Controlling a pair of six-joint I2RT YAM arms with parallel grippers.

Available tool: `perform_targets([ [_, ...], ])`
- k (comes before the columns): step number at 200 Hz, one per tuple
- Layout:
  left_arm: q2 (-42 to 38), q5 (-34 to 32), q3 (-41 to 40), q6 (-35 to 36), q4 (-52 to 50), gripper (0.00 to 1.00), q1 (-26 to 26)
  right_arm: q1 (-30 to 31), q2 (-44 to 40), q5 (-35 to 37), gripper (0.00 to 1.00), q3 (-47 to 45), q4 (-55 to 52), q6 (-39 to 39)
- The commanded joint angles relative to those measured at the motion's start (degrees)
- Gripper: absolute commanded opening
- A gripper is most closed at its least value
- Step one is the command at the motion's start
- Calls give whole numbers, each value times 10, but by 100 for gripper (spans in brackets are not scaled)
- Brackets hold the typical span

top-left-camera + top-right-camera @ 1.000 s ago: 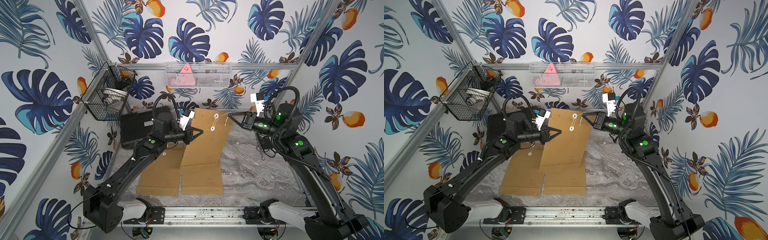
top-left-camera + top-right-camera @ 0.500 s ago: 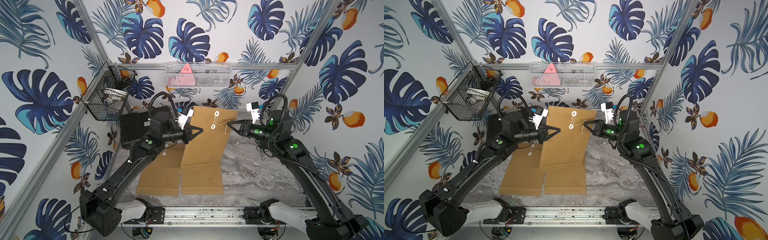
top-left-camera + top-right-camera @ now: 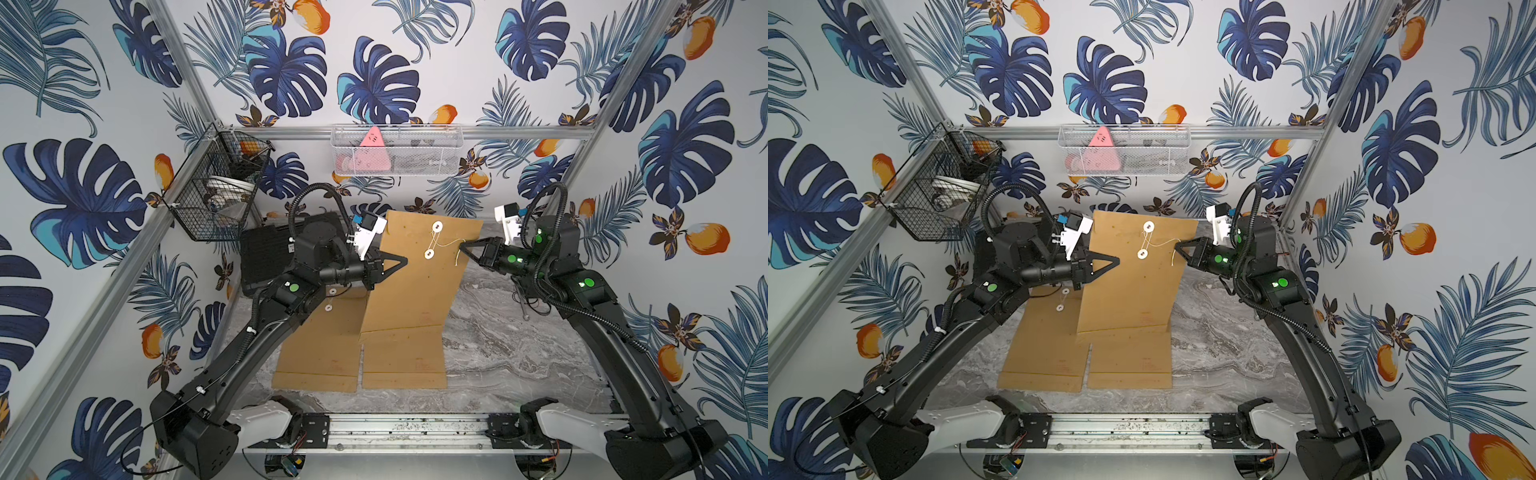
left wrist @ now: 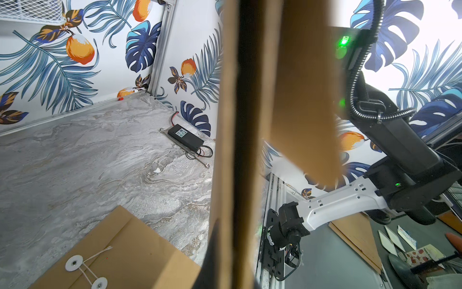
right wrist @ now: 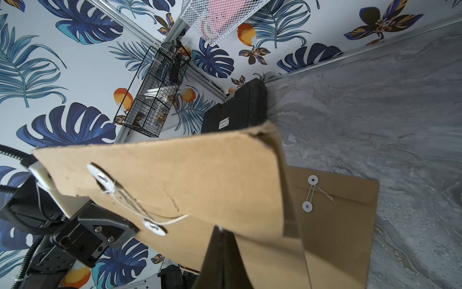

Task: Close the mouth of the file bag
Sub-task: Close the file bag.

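1. A black wire basket (image 3: pixel 210 199) hangs on the left wall. Below it, a black case (image 3: pixel 266 257) stands at the back left of the marble tabletop (image 3: pixel 519 353).
2. The left end effector (image 3: pixel 400 262) has its jaws pressed together on the left edge of the file bag (image 3: pixel 415 299). In the left wrist view that brown edge runs up the middle, very close and blurred.
3. A second file bag (image 3: pixel 324 349) lies flat on the tabletop under the left arm, just beside the flat lower part of the first.
4. The file bag sits mid-tabletop and is creased across. Its lower part lies flat, and its upper part is lifted and tilted, with both white discs facing the top views.
5. The string (image 3: pixel 446 242) runs between the upper disc (image 3: pixel 436 226) and the lower disc (image 3: pixel 429 254). From there it goes out to the right, with a short loose end dangling.
6. The right end effector (image 3: pixel 462 248) has its jaws closed, pinching the string at the bag's right edge.
7. A small black box (image 4: pixel 186 137) lies on the tabletop against the right wall.
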Motion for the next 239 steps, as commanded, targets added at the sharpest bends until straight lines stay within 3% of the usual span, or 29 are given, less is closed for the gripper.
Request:
perform_targets([
  [1,-5,11,11,25,-8,0,-2,-5,6,16,0,16,-25,-20],
  [87,-16,0,15,92,-51,0,-17,-22,13,19,0,55,-64,-33],
  [239,-12,-10,4,93,-58,0,-30,-22,30,51,0,111,-122,-49],
])
